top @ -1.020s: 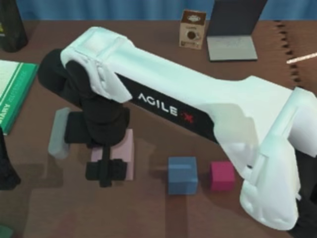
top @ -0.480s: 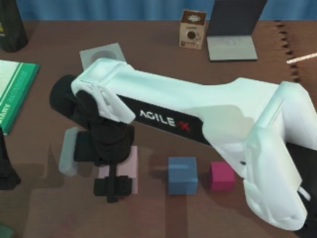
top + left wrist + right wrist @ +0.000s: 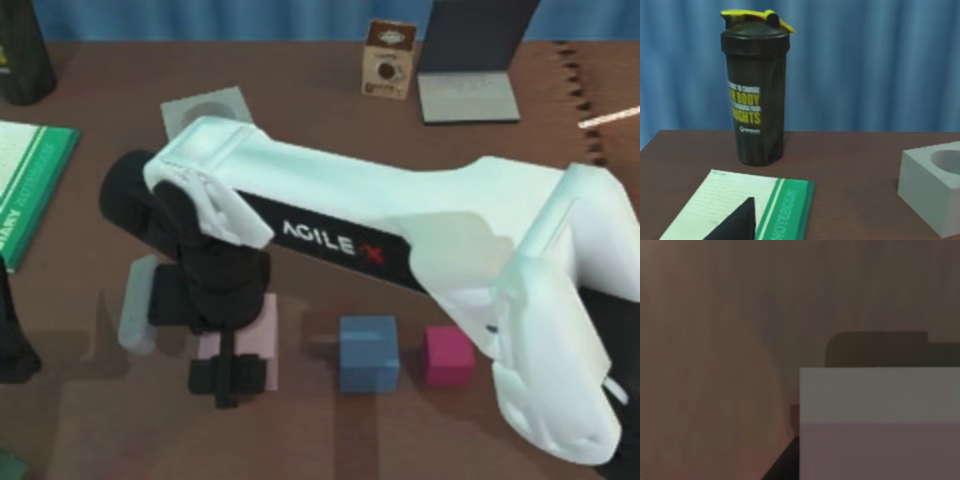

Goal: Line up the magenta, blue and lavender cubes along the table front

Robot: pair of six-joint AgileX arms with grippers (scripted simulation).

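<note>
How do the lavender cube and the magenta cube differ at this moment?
The lavender cube is the largest and pale; the magenta cube is the smallest and bright pink. The lavender cube sits under the right gripper and is partly hidden by it; the magenta cube stands free and fully visible. The lavender cube lies left of the blue cube, the magenta cube right of it. Both rest on the table.

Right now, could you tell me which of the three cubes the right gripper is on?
The lavender cube, the largest and leftmost; the right gripper sits over it, while the blue cube and magenta cube stand free.
</note>
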